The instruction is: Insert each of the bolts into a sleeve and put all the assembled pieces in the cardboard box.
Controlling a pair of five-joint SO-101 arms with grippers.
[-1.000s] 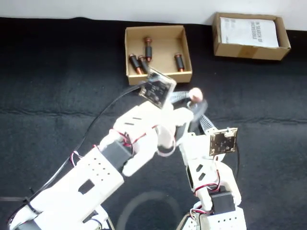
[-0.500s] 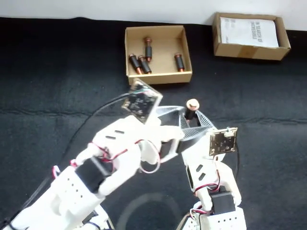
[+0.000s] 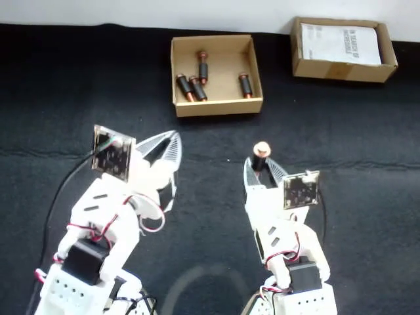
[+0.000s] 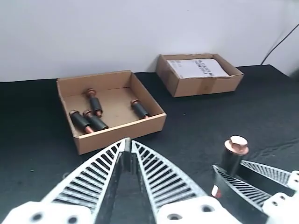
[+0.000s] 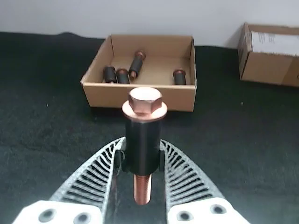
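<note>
Four assembled pieces (image 3: 197, 82) already lie in the cardboard box (image 3: 216, 106) at the far side of the table. A fifth assembly (image 3: 261, 155) is made up but not yet boxed: its copper bolt (image 5: 142, 100) runs through the black sleeve (image 5: 141, 149), head on top and threaded tip poking out below. What is left, by my reading, is to carry this piece across to the box and release it inside. The right gripper (image 3: 260, 165) clamps the sleeve between its ribbed fingers and holds the piece upright above the black cloth (image 3: 354, 131), on the near side of the box and well apart from it, pointing toward it. The left gripper (image 4: 127, 143) sits off to the left, also aimed at the box, jaws drawn together with nothing between them. A second box holding a printed sheet (image 3: 335, 71) stands to the right of the first.
</note>
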